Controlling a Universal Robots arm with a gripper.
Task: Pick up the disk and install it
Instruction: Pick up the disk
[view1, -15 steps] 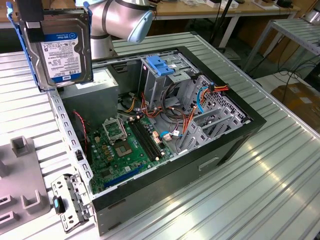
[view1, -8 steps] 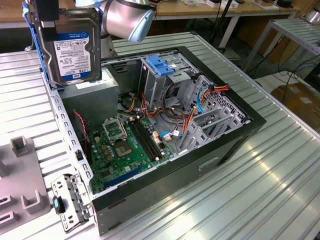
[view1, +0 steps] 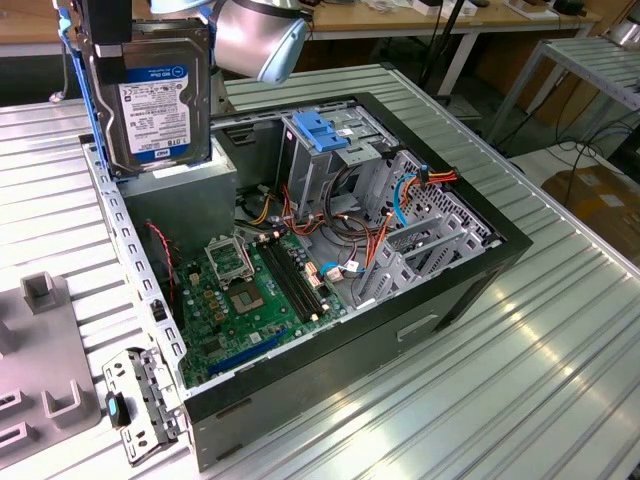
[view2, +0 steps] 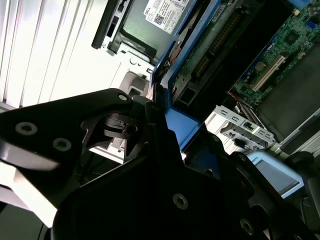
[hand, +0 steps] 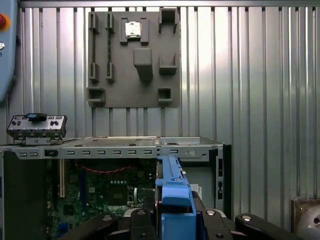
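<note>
- hand (view1: 105, 38) is clamped on the top edge of the disk (view1: 152, 95) — the disk hangs upright with its label toward the exterior camera
- disk sits at 11 o'clock in the exterior view, off the worktop (view1: 520, 400), over the 10 o'clock corner of the open computer case (view1: 330, 365)
- grey power-supply box (view1: 180, 200) is directly under the disk's lower edge; cannot tell whether they touch
- first wrist view: disk seen edge-on, its blue side rail (hand: 175, 192) pinched between the hand's black fingers (hand: 225, 225)
- case lies on its side on the ribbed metal worktop with its interior exposed
- inside the case: motherboard (view1: 235, 300) at 7 o'clock, metal drive cage (view1: 430, 240) at 3 o'clock, blue latch (view1: 318, 130) at 12 o'clock — all well apart from the disk
- grey fixture plate (view1: 40, 360) lies at 8 o'clock on the worktop
- small metal bracket (view1: 135, 405) with a blue clip sits just beside the case's 7 o'clock corner
</note>
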